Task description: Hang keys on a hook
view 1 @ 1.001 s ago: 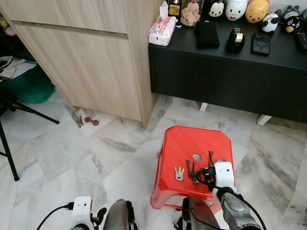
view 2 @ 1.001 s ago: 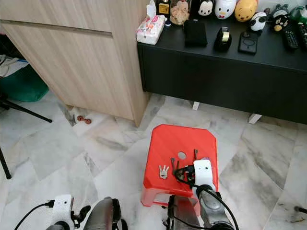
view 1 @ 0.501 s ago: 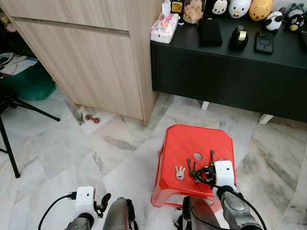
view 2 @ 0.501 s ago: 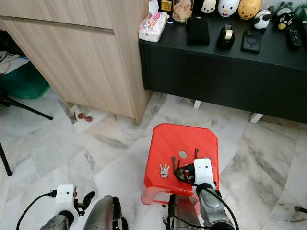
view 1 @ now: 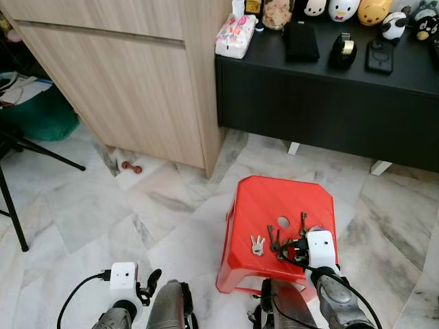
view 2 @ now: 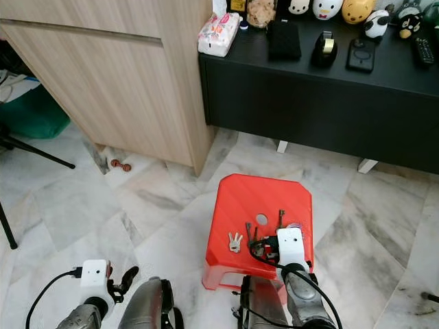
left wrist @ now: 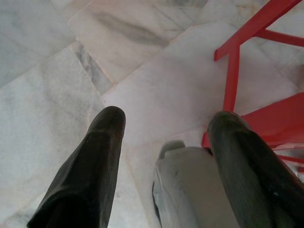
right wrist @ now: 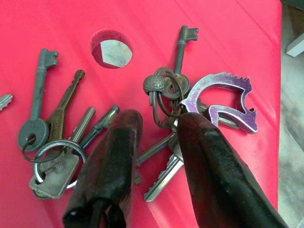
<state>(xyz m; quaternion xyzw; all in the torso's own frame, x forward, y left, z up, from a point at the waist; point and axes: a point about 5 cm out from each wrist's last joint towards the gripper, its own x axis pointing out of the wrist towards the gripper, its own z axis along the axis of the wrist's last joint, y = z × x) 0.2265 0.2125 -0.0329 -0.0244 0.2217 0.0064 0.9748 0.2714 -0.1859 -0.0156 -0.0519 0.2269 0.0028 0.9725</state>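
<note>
**A:** Since 1 second ago, what differs in the head views?

**B:** Mostly the camera: the whole scene sits a bit higher in the picture, so less of the black cabinet (view 1: 329, 89) top shows. The left gripper (view 1: 146, 283) has come up a little at the bottom, beside its white wrist box. The right gripper (view 1: 295, 252) stays on the red stool (view 1: 274, 199), over the near right part of the seat.

**A:** And the keys?

**B:** A small silvery bunch (view 1: 257, 245) lies on the seat left of the gripper, apart from it. Darker keys (view 1: 274, 240) lie between that bunch and the gripper. The stool stands on marble floor (view 1: 89, 212), in front of the wooden cupboard (view 1: 130, 89) and the cabinet.

**A:** Left wrist view?

**B:** Its 2 fingers (left wrist: 90, 166) stand wide apart over the floor, holding nothing. A red stool leg (left wrist: 232, 80) is just beyond.

**A:** Right wrist view?

**B:** The 2 fingers (right wrist: 114, 161) are set a narrow gap apart, low over the seat. A keyring bunch (right wrist: 164, 92) with a purple horse-shaped tag (right wrist: 223, 97) lies at and under the tips; whether they touch it, I cannot tell. Another ring with 2 old long keys (right wrist: 45, 123) lies beside it, near the seat's round hole (right wrist: 111, 47).
</note>
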